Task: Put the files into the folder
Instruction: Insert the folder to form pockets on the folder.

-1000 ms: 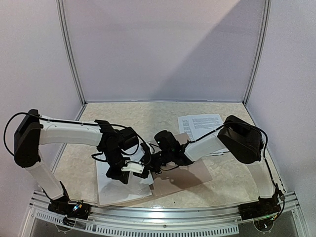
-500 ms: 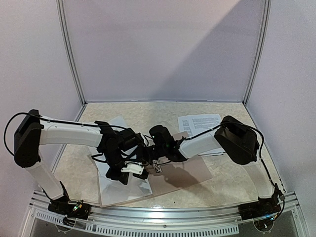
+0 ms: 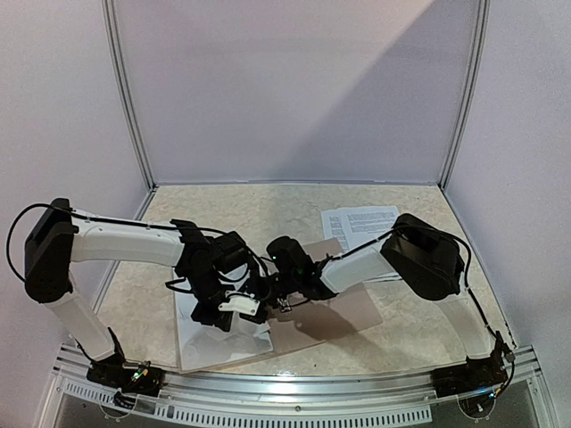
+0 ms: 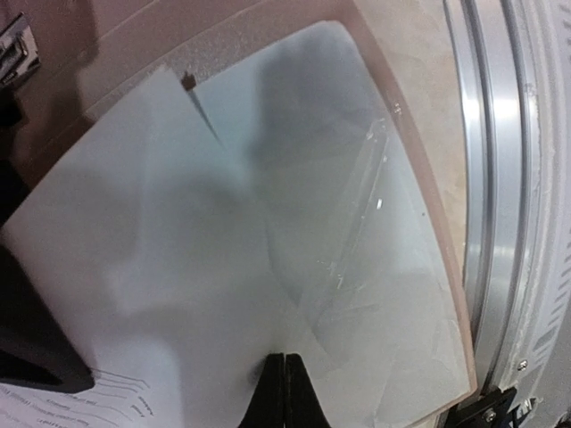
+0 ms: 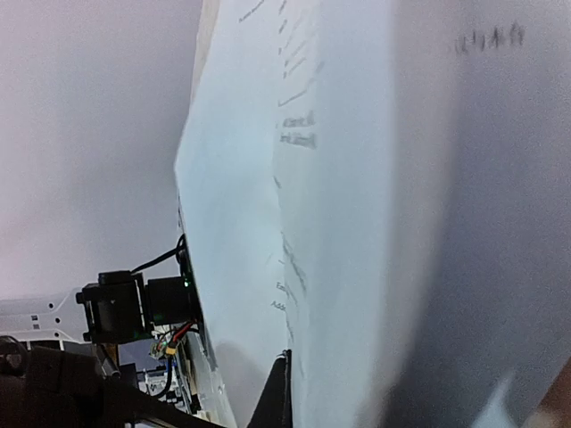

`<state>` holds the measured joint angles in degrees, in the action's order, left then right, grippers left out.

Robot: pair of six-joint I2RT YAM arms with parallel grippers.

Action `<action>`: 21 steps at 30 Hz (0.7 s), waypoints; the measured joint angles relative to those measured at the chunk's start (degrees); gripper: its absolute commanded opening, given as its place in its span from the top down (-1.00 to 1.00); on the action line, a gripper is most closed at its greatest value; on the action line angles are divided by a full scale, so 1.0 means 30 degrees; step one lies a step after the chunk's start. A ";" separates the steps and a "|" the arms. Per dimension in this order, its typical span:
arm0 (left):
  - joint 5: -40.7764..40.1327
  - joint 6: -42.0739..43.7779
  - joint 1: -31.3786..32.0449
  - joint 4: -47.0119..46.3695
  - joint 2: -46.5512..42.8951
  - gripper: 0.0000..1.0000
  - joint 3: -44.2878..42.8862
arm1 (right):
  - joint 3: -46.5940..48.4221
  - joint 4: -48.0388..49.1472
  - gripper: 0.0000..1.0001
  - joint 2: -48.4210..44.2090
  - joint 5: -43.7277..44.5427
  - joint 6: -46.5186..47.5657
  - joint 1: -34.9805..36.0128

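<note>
**Both claws closed on the sheets at the open folder**

The folder (image 3: 337,316) lies open on the tabletop (image 3: 268,207), its left half carrying the files (image 4: 223,250). The left claw (image 4: 284,392) is pinched together, with creases running to its tips, so it seems to grip the files and hold them flat. The right claw (image 5: 284,392) is clamped on a printed sheet (image 5: 339,178) near the spine, probably to line it up. Another stack (image 3: 361,221) waits behind.

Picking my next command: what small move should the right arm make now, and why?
Probably ease the right gripper down to lay its sheet flat on the stack in the folder, then open to release it. The sheet stands raised, filling the right wrist view, seemingly pinched, and the left gripper is shut at the stack.
</note>
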<state>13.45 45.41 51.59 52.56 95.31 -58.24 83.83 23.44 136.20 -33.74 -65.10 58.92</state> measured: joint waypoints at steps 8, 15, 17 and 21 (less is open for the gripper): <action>0.0182 0.0007 0.0000 0.0073 -0.0576 1.00 0.0000 | -0.0780 -0.1916 1.00 -0.0780 -0.0765 0.1027 0.0350; 0.0656 0.0000 0.0000 0.0459 -0.0590 1.00 0.0000 | -0.1239 -0.3978 0.56 -0.2375 0.0138 0.2892 0.0080; 0.0729 -0.0007 0.0000 0.0510 -0.0590 1.00 0.0000 | -0.1260 -0.3942 0.58 -0.2492 0.0277 0.2951 -0.0007; 0.0780 -0.0015 0.0000 0.0539 -0.0590 1.00 0.0000 | -0.1632 -0.3257 0.67 -0.2521 0.0270 0.2790 -0.0153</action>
<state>15.79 45.36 51.59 54.17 93.54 -58.24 78.94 13.67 128.64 -32.93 -56.73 58.46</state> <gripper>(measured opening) 0.014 0.190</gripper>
